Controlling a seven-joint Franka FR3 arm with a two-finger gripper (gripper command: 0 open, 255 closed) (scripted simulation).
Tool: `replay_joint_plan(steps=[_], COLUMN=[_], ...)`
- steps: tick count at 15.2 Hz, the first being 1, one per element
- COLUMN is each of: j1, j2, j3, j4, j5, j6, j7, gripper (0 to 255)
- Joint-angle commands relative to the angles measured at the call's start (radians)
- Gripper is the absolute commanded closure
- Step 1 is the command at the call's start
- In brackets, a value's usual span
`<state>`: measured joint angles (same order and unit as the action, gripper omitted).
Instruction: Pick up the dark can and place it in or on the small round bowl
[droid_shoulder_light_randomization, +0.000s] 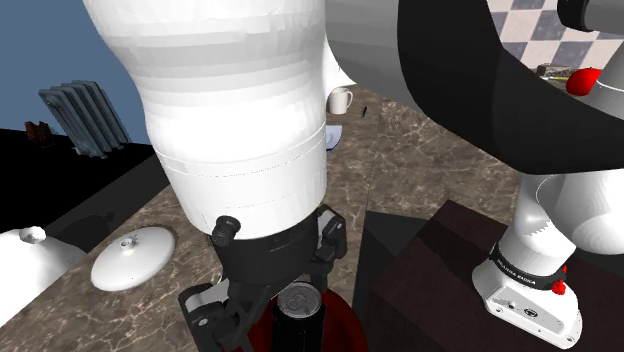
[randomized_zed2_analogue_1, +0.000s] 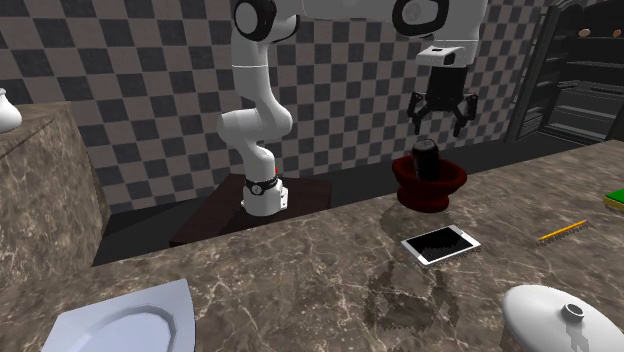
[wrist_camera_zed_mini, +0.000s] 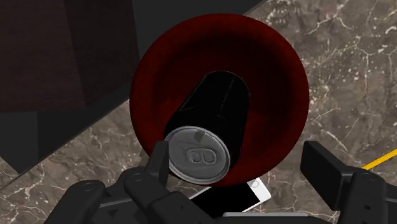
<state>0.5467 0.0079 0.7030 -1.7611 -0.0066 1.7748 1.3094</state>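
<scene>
Entry: fingers and can.

The black fingers (wrist_camera_zed_mini: 326, 170) stand spread apart: open, clasping nothing. In the second exterior view we see them hanging directly over the can with a gap between fingertips and can top. In the wrist view one finger lies close by the can's rim and the other well off on the opposite side. We cannot tell from that view alone whether the near one touches.

The black cylindrical can with a grey metal pull-tab top (wrist_camera_zed_mini: 216, 105) stands upright inside the dark red round bowl (wrist_camera_zed_mini: 280, 70). Its base is down in the hollow and its upper part rises above the rim.

The bowl rests on the brown marbled stone surface (wrist_camera_zed_mini: 337, 38), near the edge that faces the dark box stand (wrist_camera_zed_mini: 57, 70), where the white arm (randomized_zed2_analogue_1: 255, 130) is mounted.

Farther out on the surface:
- a flat white-edged phone (randomized_zed2_analogue_1: 440, 243) lies near the bowl, apart from it
- a thin yellow pencil (randomized_zed2_analogue_1: 562, 232) lies beyond the phone, toward the second exterior view's right
- a white domed lid with a small knob (randomized_zed2_analogue_1: 555, 315) sits at that view's lower right
- a pale angular plate (randomized_zed2_analogue_1: 125, 320) sits at that view's lower left
- a white mug (droid_shoulder_light_randomization: 340, 99) stands at the far end in the shoulder view

Behind the arm is a grey checkered wall (randomized_zed2_analogue_1: 150, 90).
</scene>
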Motion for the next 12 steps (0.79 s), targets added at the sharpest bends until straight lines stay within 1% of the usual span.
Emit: replay_joint_plan(steps=[1,3,7,12], j1=[0.000,0.000,0.004,0.004], j2=[0.000,0.000,0.015,0.015], j3=[0.000,0.000,0.003,0.003], j4=[0.000,0.000,0.142,0.142], j5=[0.000,0.000,-0.010,-0.010], j6=[0.000,0.000,-0.131,-0.131], j7=[0.000,0.000,0.007,0.007], gripper=[0,0,0,0])
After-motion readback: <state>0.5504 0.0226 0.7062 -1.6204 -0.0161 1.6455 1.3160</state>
